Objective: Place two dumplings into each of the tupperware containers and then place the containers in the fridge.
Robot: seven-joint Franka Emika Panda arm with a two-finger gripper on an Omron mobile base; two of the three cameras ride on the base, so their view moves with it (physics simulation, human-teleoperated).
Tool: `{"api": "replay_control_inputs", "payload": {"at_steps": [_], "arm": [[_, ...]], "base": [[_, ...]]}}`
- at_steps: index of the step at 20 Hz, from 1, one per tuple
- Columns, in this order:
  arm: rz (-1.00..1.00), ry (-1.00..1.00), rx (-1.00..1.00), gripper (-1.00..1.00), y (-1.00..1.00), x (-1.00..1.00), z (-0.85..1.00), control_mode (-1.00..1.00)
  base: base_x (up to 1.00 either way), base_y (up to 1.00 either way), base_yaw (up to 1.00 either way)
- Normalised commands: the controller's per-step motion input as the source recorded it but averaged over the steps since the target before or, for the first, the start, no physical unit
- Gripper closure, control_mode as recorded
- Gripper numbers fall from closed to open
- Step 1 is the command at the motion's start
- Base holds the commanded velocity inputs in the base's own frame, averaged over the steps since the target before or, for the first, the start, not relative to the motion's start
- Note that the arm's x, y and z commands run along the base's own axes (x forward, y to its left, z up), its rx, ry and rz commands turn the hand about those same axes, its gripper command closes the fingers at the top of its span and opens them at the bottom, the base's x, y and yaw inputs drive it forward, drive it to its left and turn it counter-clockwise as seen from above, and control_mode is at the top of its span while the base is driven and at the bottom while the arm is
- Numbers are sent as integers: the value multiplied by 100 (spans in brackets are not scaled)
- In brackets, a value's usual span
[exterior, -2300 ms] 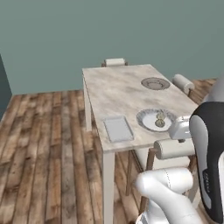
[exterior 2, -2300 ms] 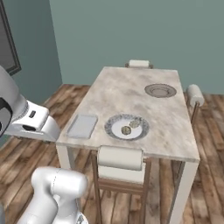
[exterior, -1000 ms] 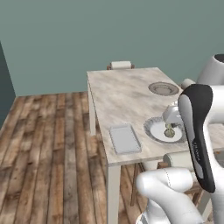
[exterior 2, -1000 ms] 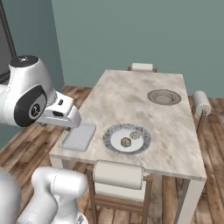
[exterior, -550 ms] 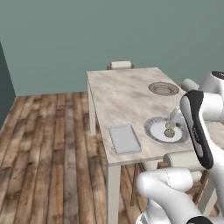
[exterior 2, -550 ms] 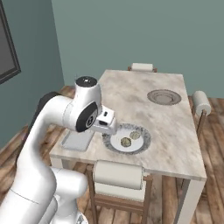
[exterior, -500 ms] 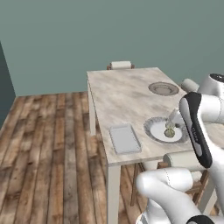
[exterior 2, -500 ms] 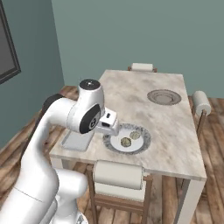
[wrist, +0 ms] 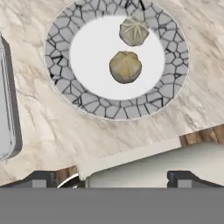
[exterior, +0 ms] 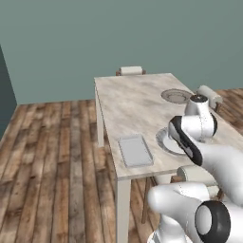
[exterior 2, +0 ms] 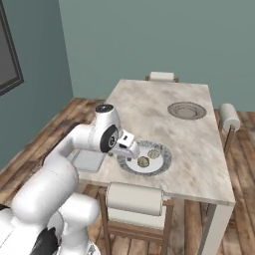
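No readable text, labels, brands, numbers or signs on any surface in view.

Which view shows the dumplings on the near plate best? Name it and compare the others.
The hand view: both dumplings sit large and unobstructed on the near plate. The right base view shows them small but clear. In the left base view the arm hides most of the plate, so none can be made out.
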Motion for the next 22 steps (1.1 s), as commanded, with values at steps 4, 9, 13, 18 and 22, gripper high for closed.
{"api": "replay_control_inputs", "payload": {"at_steps": [4,9,13,18,22], "arm": [[0,34,18,-100,-51,88,-13,-100],[1,20,15,-100,-63,65,-23,-100],[2,0,3,-100,-25,29,-42,-100],[0,3,1,-100,-1,26,-37,-100],[3,0,0,-100,-2,3,-37,-100]], "base": [[0,0,0],[0,0,0],[0,0,0],[0,0,0],[0,0,0]]}}
